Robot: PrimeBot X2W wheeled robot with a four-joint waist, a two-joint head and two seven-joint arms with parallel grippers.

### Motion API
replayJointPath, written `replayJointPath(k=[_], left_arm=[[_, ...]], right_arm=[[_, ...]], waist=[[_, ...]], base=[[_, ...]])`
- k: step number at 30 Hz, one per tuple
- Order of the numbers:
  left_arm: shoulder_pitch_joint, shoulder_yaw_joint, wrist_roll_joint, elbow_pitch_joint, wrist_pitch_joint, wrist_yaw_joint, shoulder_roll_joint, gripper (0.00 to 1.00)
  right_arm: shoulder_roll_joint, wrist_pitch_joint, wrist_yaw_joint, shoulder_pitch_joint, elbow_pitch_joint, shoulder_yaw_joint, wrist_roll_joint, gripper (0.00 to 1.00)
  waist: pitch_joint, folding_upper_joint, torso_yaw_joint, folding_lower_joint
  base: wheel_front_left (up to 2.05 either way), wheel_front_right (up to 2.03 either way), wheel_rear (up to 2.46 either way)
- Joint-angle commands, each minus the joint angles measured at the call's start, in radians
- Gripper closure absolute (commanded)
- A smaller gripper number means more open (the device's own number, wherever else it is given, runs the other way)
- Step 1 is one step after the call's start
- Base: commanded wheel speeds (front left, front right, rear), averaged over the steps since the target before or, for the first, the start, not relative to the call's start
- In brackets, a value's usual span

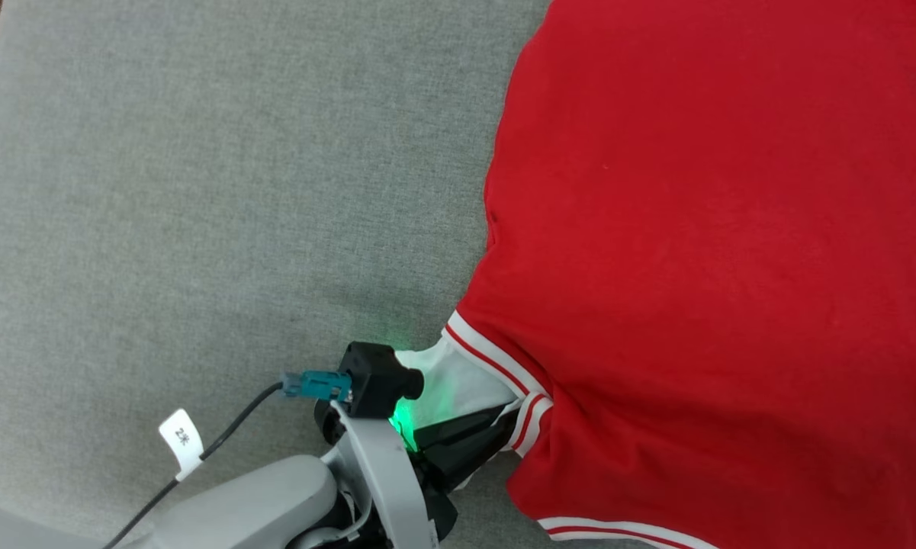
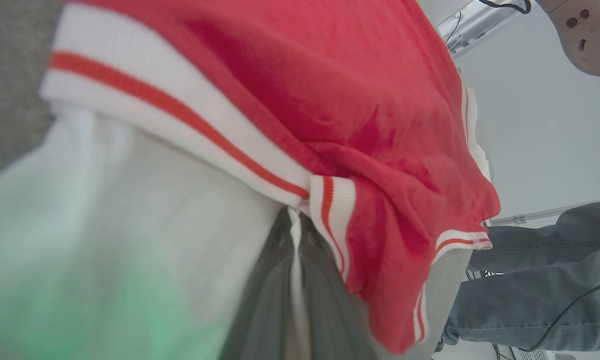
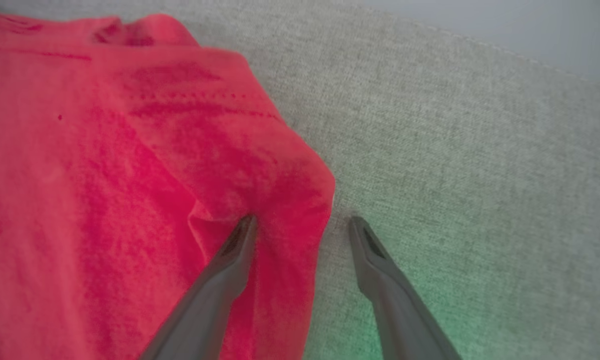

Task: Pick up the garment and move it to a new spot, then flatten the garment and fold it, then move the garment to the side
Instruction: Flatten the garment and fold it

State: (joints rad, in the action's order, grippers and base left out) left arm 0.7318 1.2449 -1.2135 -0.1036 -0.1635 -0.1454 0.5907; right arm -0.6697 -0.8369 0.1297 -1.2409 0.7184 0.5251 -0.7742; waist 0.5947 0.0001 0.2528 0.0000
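The left gripper (image 1: 503,428) is pressed together on the garment (image 1: 694,229), pinching a small bunch of cloth where the white sleeve (image 1: 458,381) meets the red-and-white striped trim (image 1: 496,358). In the left wrist view a thin white fold runs up between the shut fingers (image 2: 270,280), so the bite looks shallow.

The right gripper (image 3: 302,220) is spread wide at another edge of the garment. One finger lies on the red cloth and the other on bare grey beside it, so the rounded edge sits between them. Nothing is gripped there yet.

The garment lies on the grey cloth-covered counter (image 1: 198,191), mostly flat, its red body wrinkled and drawn toward the pinched sleeve. To the robot's left of the garment the counter is bare. Past the garment's far hem stands a person in blue jeans (image 2: 539,280).

I see three ways this could go wrong:
- **The left hold slips.** It has only a sliver near the cuff, and a firm pull might slide it out, or drag the sleeve alone and leave the body behind in a heap.
- **The right gripper closes badly.** It might shut on a single thin layer, miss the edge, or nip the counter's own cover along with the garment.
- **The lift is lopsided.** One corner held and the other loose would twist the garment, which makes flattening harder.
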Motion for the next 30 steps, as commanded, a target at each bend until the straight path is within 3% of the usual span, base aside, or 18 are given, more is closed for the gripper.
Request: replayJointPath(k=[1, 8, 14, 22, 30], left_arm=[[-0.003, 0.006, -0.009, -0.117, 0.016, 0.029, -0.003, 1.0], [0.012, 0.003, -0.014, -0.126, -0.025, 0.027, 0.003, 1.0], [-0.017, -0.012, -0.027, -0.128, -0.067, 0.027, 0.045, 1.0], [-0.118, -0.046, -0.045, -0.096, -0.095, 0.021, 0.09, 1.0], [-0.183, -0.093, -0.051, -0.053, -0.101, 0.04, 0.116, 1.0]], right_arm=[[0.044, -0.022, 0.002, 0.064, 0.031, 0.041, -0.013, 1.0], [0.028, 0.052, 0.001, 0.051, 0.027, 0.024, -0.062, 1.0], [-0.044, 0.129, 0.001, 0.125, -0.081, 0.061, -0.128, 1.0], [-0.189, 0.159, 0.001, 0.406, -0.338, 0.083, -0.283, 1.0], [-0.278, 0.164, 0.001, 0.753, -0.577, 0.051, -0.368, 1.0]], waist=[[-0.001, -0.0001, -0.003, 0.0], [-0.036, -0.0001, -0.037, 0.0], [-0.122, -0.0001, -0.085, 0.0], [-0.242, -0.0001, -0.168, 0.0], [-0.304, -0.0001, -0.235, 0.0]], base=[[0.0, 0.0, 0.0], [0.0, 0.0, 0.0], [0.0, 0.0, 0.0], [0.0, 0.0, 0.0], [0.0, 0.0, 0.0]])
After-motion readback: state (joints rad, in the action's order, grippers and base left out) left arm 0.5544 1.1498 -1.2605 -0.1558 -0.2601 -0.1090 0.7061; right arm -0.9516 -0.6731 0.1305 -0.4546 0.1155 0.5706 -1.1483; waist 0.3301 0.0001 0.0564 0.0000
